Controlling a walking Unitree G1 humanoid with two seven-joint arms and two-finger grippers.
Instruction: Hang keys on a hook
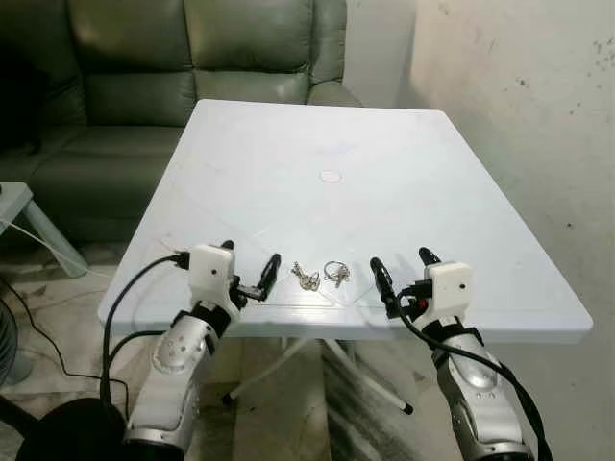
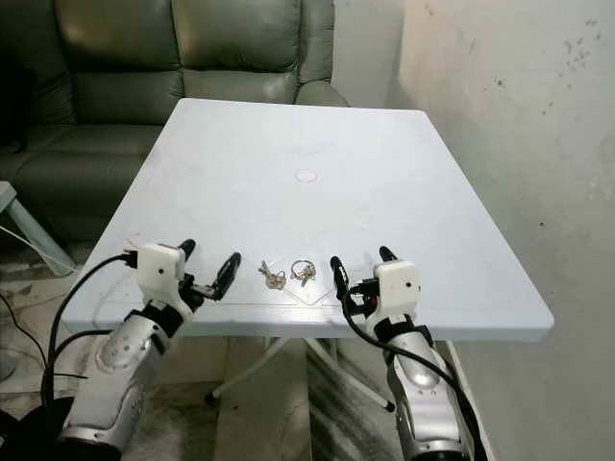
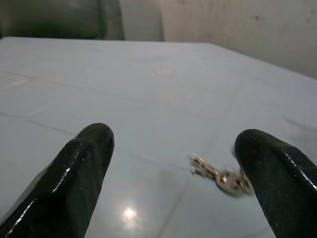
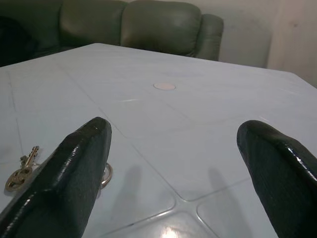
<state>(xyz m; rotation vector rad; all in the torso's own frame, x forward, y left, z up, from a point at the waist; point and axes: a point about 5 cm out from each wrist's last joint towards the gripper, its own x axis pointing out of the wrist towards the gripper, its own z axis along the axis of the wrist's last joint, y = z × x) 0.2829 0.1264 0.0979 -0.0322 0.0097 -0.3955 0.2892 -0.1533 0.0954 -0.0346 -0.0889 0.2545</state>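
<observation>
1. I see the keys (image 1: 318,277) lying flat near the front edge of the white table (image 1: 384,173), between my two grippers.
2. My left gripper (image 1: 252,272) hovers just beside them with its fingers spread apart and empty; the right gripper (image 1: 403,272) is likewise spread and empty.
3. I judge the bunch light, hard, loose and slippery on smooth plastic.
4. I would pinch the ring (image 1: 333,270), not a flat blade.
5. I see no hook yet.

Green sofa (image 1: 192,67) behind wht table (image 1: 384,173)
</observation>
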